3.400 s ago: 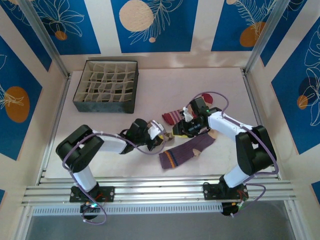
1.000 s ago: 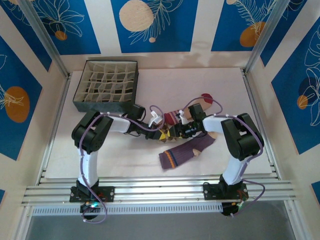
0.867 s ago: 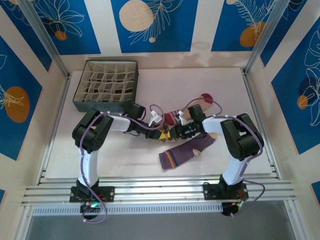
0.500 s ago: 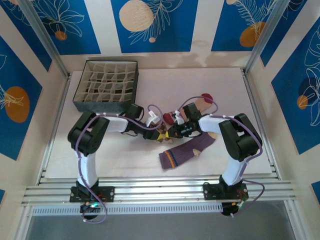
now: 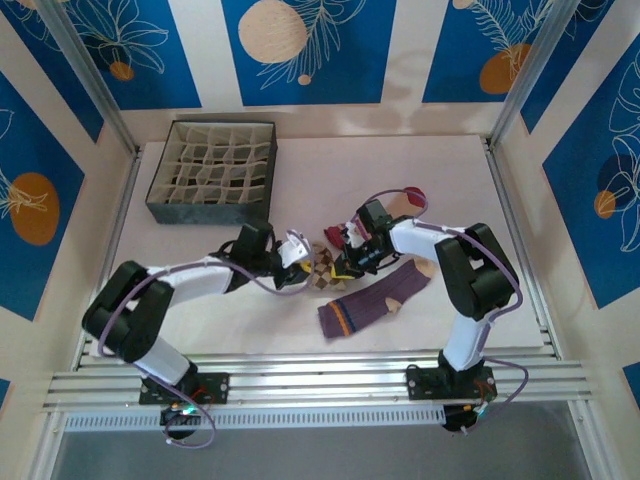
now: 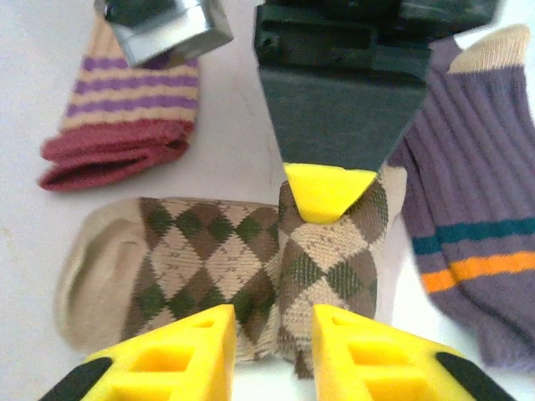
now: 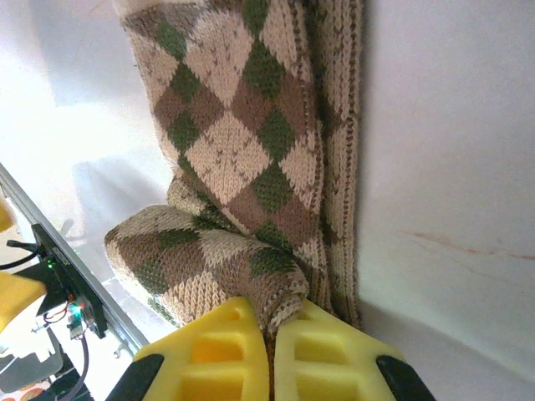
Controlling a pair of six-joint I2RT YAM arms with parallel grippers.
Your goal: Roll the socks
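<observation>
White table [image 5: 450,180] bears a divided box [image 5: 205,212]; right end effector [image 7: 269,324] clamps the checkered sock [image 6: 209,259], left end effector [image 6: 272,324] apart.

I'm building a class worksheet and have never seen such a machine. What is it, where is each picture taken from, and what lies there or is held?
Two robot arms stand at the near edge of a table, each with a two-finger gripper. One picture looks down from above; the other two come from cameras on the wrists. On the table lie a checkered sock, a striped sock, a purple sock and a divided box. The right gripper pinches a fold of the checkered sock; the left gripper is open.
</observation>
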